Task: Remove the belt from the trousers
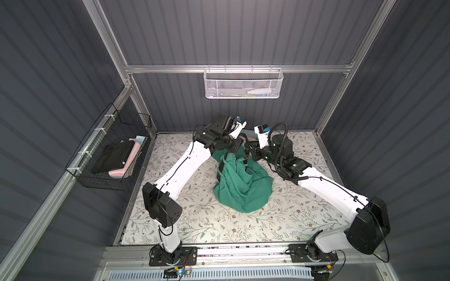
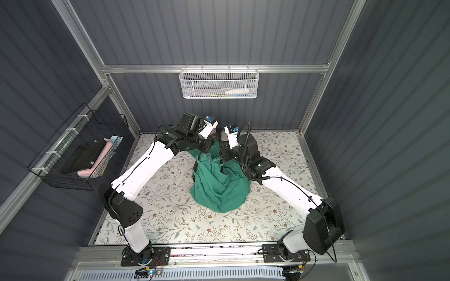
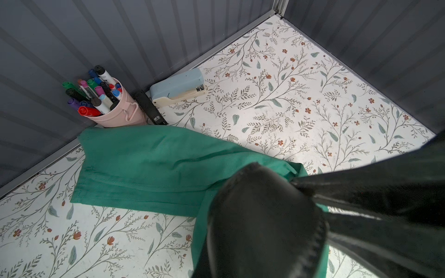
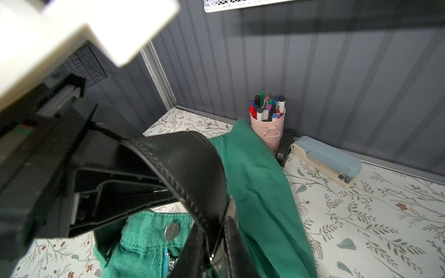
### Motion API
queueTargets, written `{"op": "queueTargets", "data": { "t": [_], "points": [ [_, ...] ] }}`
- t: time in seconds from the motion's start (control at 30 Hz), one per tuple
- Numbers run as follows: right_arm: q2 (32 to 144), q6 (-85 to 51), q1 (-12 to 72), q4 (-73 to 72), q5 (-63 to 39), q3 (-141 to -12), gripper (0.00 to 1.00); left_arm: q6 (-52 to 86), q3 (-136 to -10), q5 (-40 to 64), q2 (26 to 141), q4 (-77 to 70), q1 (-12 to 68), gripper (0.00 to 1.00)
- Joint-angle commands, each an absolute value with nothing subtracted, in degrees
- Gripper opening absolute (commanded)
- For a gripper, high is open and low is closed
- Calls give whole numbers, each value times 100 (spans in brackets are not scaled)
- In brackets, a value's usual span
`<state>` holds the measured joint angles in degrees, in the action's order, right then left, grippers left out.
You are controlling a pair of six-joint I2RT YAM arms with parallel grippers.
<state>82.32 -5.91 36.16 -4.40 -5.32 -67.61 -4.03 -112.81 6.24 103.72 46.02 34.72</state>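
Early stage. The long black leather-like belt arches above the bunched green cloth trousers at mid-tabletop, pinched between the pressed-together fingers of the left gripper. Whether the right gripper is spread or closed cannot be told. The belt apparently still runs round the waistband and is not yet drawn out.

Dark grey ribbed walls, braced by an aluminium frame, close in a tabletop covered in a white print of leaves and small red flowers. A white mesh basket hangs from the back rail, a black wire basket from a side wall. At the back wall's foot — a pink cup of markers, a black stapler, a pale blue stapler.
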Motion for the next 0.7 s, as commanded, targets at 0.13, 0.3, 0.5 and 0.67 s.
{"op": "queueTargets", "data": {
  "t": [0.13,0.3,0.5,0.67],
  "points": [
    [8354,-632,3615,-334,-545,-6759,24,-394,-11623,660,10334,4473,3471,0],
    [8394,-662,3617,-316,-562,-6747,26,-396,-11620,661,10326,4488,3472,0],
    [8375,-662,3618,-316,-527,-6733,12,-387,-11619,654,10314,4487,3472,0],
    [8375,-672,3613,-334,-557,-6680,7,-369,-11649,659,10309,4475,3472,0]
  ]
}}
